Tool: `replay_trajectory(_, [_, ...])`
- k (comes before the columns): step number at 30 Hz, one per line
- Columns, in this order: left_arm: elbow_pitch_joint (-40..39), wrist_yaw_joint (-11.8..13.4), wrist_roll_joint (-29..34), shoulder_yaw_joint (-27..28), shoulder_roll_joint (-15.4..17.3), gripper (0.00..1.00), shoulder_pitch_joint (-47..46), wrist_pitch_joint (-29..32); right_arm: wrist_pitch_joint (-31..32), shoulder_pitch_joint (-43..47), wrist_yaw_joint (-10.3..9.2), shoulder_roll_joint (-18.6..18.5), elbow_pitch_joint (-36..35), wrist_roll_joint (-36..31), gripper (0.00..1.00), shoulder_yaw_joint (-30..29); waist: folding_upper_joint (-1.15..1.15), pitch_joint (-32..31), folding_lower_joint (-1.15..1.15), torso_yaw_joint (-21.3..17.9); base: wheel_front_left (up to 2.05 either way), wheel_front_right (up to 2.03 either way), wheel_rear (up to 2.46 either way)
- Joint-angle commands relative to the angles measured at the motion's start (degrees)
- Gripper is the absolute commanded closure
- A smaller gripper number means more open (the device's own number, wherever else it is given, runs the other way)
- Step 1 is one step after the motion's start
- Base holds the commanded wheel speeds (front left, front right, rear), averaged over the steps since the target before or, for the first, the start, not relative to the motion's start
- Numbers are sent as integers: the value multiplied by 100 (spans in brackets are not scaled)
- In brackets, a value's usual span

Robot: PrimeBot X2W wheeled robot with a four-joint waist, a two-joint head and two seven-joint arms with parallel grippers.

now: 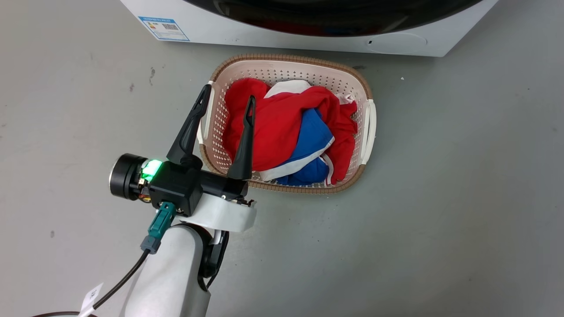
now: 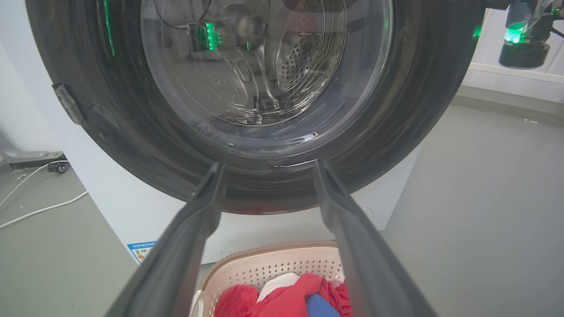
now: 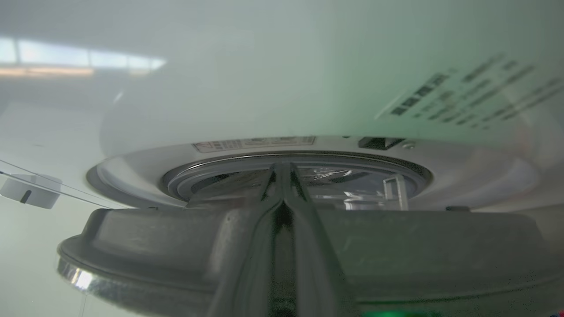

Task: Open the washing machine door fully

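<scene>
The washing machine (image 1: pixel 264 35) is a white box at the top of the head view. Its glossy black washing machine door (image 2: pixel 132 132) with a clear glass bowl faces my left wrist camera, and the steel drum shows through the glass. My left gripper (image 1: pixel 228 94) hangs open and empty above the basket's left rim, well short of the door (image 1: pixel 330 17). In the right wrist view the door (image 3: pixel 396 237) stands slightly ajar from the white front (image 3: pixel 264 88). My right gripper (image 3: pixel 282 169) is shut, its fingers lying across the door's grey inner rim into the gap.
A beige laundry basket (image 1: pixel 368 127) with red, blue and white clothes (image 1: pixel 286 127) sits on the grey floor just before the washer. A blue label (image 1: pixel 164 28) and a round flap (image 1: pixel 396 43) mark the washer's lower front. White cables (image 2: pixel 39 209) lie to one side.
</scene>
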Motion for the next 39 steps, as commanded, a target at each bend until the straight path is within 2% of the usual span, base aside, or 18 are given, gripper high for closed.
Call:
replay_trajectory(1, [-2, 23, 13, 5, -5, 0, -82, -15, 119, 27, 0, 157, 58, -63, 100, 88, 0, -8, -1, -4, 0, 0, 0])
replay_trajectory(8, [86, 36, -36, -29, -6, 0, 15, -15, 581, 362, 1, 158, -27, -56, 100, 169, 0, -223, -1, -50, 0, 0, 0])
replay_trajectory(17, [334, -15, -72, -23, -4, 0, 301, -15, 1147, 1172, 1, 283, -400, -91, 100, 349, 0, -862, -1, -136, 0, 0, 0])
replay_trajectory(25, [589, -76, -75, 31, 4, 0, 743, -15, 1525, 2187, 1, 567, -850, -149, 100, 555, 0, -1569, -1, -224, 0, 0, 0])
replay_trajectory(39, [926, -164, -118, 155, 97, 0, 1542, -15, 2071, 4062, 1, 1112, -2043, -229, 100, 934, 0, -2568, -1, -207, 0, 0, 0])
